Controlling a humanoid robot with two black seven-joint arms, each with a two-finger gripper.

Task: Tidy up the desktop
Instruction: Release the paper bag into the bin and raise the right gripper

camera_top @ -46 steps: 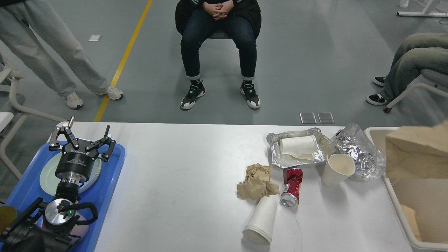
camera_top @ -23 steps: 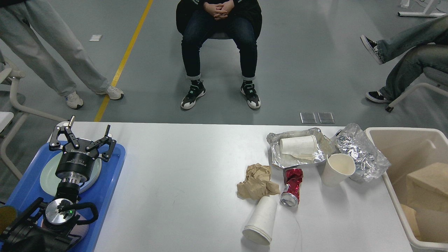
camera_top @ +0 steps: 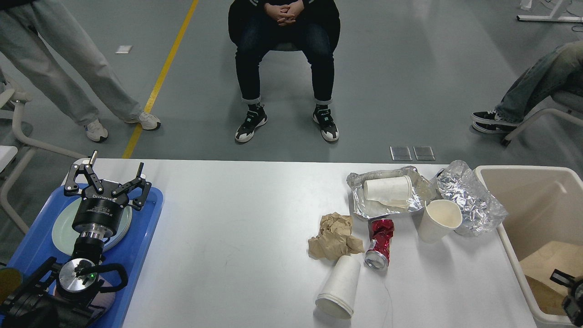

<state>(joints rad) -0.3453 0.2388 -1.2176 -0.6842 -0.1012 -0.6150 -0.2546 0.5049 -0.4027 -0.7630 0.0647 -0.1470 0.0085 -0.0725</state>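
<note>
The white desktop [camera_top: 237, 237] spans the view. On its right side lie a crumpled brown paper [camera_top: 334, 236], a crushed red can [camera_top: 379, 243], a white paper cup on its side [camera_top: 339, 287], an upright paper cup [camera_top: 439, 221], a foil tray [camera_top: 364, 207] holding another cup [camera_top: 388, 188], and crumpled foil [camera_top: 471, 198]. My left gripper [camera_top: 109, 180] is open and empty above the blue tray [camera_top: 136, 246] at the left. A dark part of my right gripper [camera_top: 565, 284] shows at the lower right edge over the beige bin [camera_top: 501, 175]; its fingers cannot be told apart.
A brown paper bag [camera_top: 544, 259] is inside the bin. A pale plate [camera_top: 61, 228] sits in the blue tray under my left arm. People sit and stand beyond the table's far edge. A chair frame [camera_top: 18, 136] stands at the far left.
The brown paper bag, held above the bin a second ago, has been lowered into it. My right gripper has come into view at the lower right. The left arm has not moved.
</note>
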